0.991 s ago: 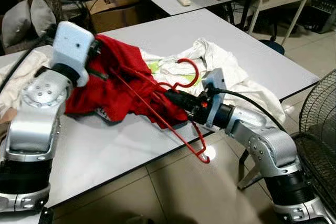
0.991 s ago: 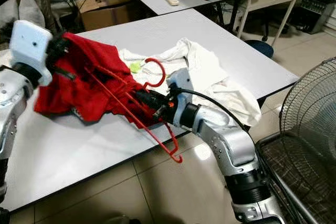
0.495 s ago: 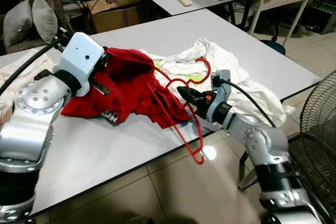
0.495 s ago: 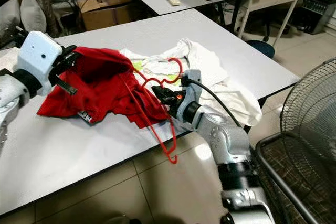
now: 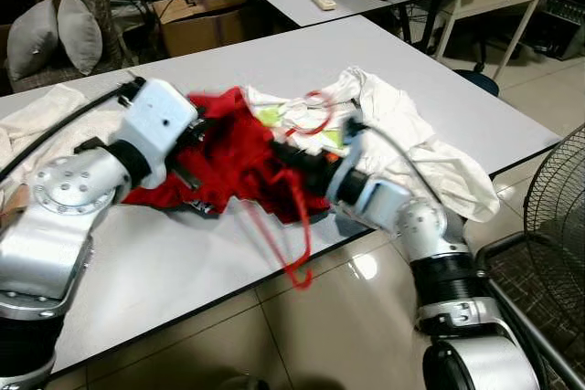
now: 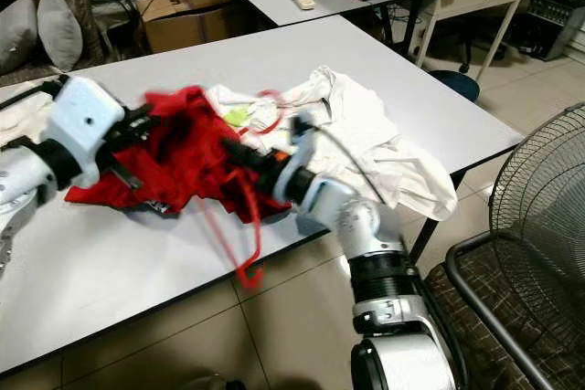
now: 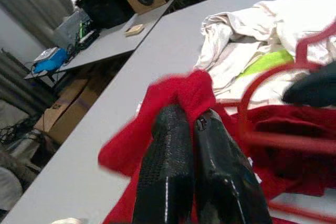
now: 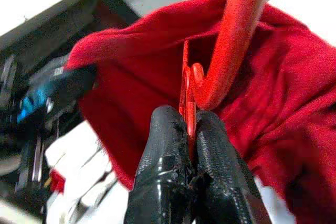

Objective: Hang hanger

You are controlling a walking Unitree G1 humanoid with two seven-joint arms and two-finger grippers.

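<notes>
Pinching a fold of the red garment (image 5: 233,148) on the grey tabletop (image 5: 164,262), the left gripper (image 7: 190,120) keeps its fingers clenched on cloth, while to its right the right gripper (image 8: 190,129) grasps the red hanger (image 5: 294,226) at its neck, by the white clothes (image 5: 411,139). Tangled fabric could snag the hanger and drag everything off the near edge.

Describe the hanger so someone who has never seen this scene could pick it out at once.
On the big grey table lies a heap of clothes: a white garment beside a red garment. The hanger is the red plastic frame threaded into the red cloth, pinched by the right gripper, one corner hanging past the table's near edge.
</notes>
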